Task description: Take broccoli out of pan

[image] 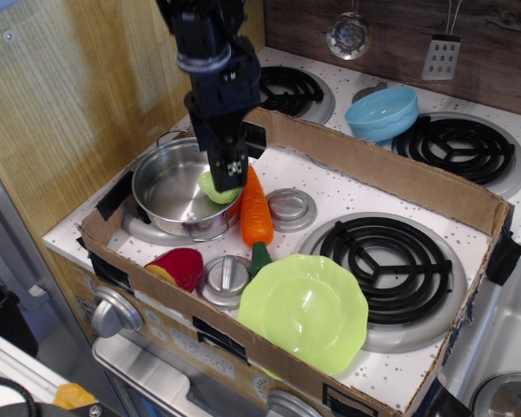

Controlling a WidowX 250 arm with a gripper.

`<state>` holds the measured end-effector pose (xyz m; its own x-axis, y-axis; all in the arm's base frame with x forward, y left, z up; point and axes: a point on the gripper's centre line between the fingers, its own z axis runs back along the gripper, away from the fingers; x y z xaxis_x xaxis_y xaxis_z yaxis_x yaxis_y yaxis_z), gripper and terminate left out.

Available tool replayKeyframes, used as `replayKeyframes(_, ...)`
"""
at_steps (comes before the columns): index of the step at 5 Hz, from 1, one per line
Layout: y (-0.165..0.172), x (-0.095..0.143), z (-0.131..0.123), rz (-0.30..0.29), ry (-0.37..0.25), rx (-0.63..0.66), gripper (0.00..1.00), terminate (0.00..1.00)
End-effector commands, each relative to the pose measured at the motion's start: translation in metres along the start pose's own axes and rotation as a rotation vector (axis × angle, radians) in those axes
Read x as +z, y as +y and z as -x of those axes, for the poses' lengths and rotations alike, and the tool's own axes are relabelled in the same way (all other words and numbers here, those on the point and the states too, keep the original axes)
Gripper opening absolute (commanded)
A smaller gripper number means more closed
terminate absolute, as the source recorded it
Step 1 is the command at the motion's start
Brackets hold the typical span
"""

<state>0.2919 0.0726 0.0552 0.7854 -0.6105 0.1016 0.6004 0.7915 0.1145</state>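
Observation:
The light-green broccoli (210, 189) lies in the steel pan (161, 189), against its right inner side. Only its lower left part shows; the rest is hidden behind my gripper. My gripper (228, 180) hangs straight down from the dark arm and has come down onto the broccoli's head at the pan's right rim. Its fingers stand open at the broccoli's top. The pan stands at the left end of the cardboard tray, on the stove top.
An orange carrot (255, 213) lies right beside the pan. Two steel lids (290, 208) (225, 278), a red-yellow toy (178, 267) and a lime-green plate (304, 311) lie in the cardboard tray (373, 167). A blue bowl (382, 113) stands behind it. A wooden wall stands on the left.

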Motion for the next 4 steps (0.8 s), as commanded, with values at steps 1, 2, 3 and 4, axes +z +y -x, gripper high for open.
replayKeyframes(1,0.01,0.001,0.005,0.003,-0.02,-0.035,1.0,0.0)
replayKeyframes(2,0.015,0.001,0.006,0.008,-0.016,-0.049,1.0,0.0)
replayKeyframes(3,0.017,0.0,0.005,0.021,-0.019,-0.058,1.0,0.0)
replayKeyframes(4,0.021,0.001,0.002,0.031,-0.015,-0.064,1.0,0.0)
